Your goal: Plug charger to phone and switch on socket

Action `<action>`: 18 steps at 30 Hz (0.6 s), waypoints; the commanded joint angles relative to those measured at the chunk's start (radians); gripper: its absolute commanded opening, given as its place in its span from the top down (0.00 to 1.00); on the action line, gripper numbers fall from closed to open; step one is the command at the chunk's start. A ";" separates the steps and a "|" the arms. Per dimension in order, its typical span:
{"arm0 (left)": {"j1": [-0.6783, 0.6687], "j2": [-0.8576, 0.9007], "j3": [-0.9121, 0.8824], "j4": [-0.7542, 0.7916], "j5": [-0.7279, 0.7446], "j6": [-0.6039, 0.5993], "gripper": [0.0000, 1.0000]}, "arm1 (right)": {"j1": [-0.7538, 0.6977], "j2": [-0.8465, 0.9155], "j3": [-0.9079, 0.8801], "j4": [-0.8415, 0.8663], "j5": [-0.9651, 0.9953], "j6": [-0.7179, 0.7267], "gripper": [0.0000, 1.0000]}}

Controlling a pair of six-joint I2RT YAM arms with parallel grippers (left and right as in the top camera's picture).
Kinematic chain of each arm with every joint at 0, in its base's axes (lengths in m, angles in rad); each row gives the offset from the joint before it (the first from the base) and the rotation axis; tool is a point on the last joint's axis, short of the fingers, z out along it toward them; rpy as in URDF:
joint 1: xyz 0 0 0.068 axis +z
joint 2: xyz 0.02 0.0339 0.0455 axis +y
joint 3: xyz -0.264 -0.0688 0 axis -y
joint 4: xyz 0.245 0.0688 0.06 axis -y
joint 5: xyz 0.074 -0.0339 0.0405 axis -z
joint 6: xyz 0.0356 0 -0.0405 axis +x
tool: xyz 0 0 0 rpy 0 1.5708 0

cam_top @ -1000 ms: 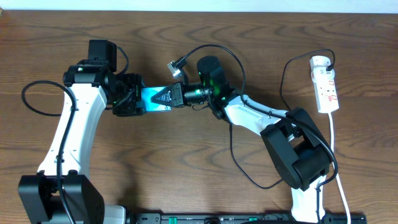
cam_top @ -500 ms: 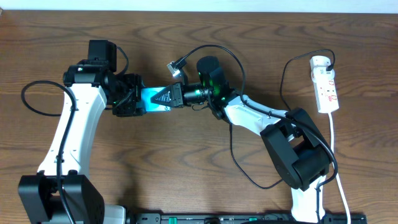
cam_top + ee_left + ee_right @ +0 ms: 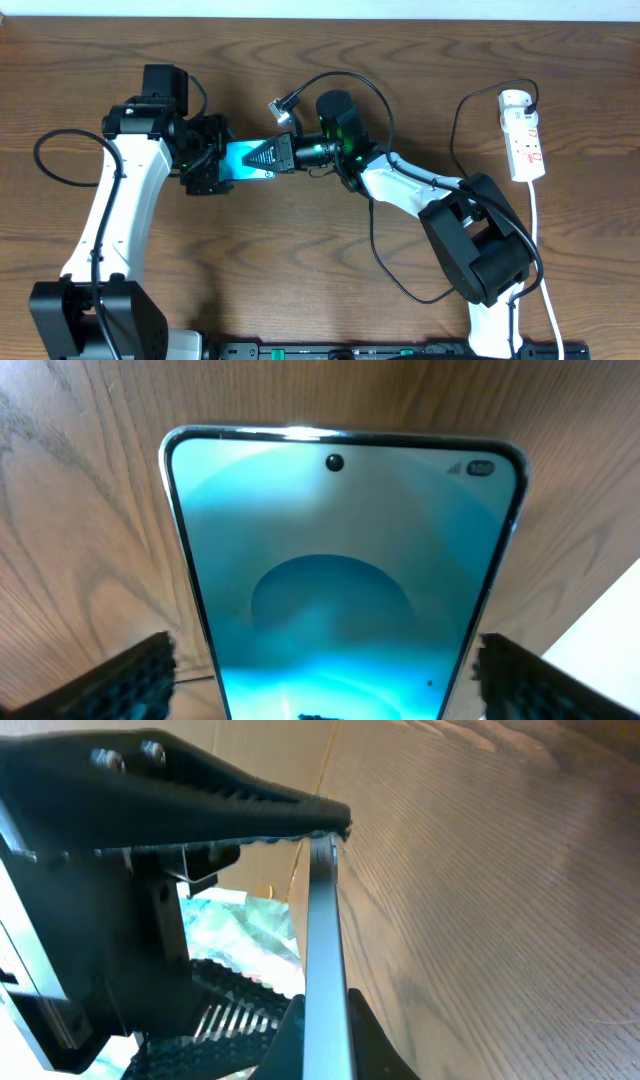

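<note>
The phone point(image 3: 240, 160), its screen bright cyan, lies between the two arms left of the table's centre. My right gripper point(image 3: 268, 155) is shut on its right end. In the right wrist view the phone point(image 3: 322, 900) shows edge-on, pinched by my right gripper point(image 3: 325, 997). My left gripper point(image 3: 213, 160) is open around the phone's left end. In the left wrist view the screen point(image 3: 340, 560) fills the middle of the frame and the left gripper point(image 3: 325, 675) has both fingers point(image 3: 140, 680) clear of its edges. The socket point(image 3: 527, 140) lies far right. The charger's thin black cable point(image 3: 457, 130) runs from there; its plug tip is hidden.
The socket's white cord point(image 3: 545, 270) runs down the right side to the front edge. A black robot cable point(image 3: 45, 160) loops left of the left arm. The right arm's base point(image 3: 475, 250) stands at the front right. A black rail point(image 3: 400, 350) lines the front edge.
My left gripper's jaws have spread apart and let go of the phone's sides. The right gripper keeps its hold, and the phone has not moved.
</note>
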 commanded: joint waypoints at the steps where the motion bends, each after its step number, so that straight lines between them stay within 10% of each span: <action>1: 0.003 -0.014 0.003 -0.006 -0.014 0.013 0.06 | 0.008 0.000 0.017 0.010 -0.021 -0.020 0.99; 18: 0.005 -0.014 0.003 0.006 -0.021 0.118 0.04 | -0.013 0.000 0.017 0.004 -0.021 -0.024 0.99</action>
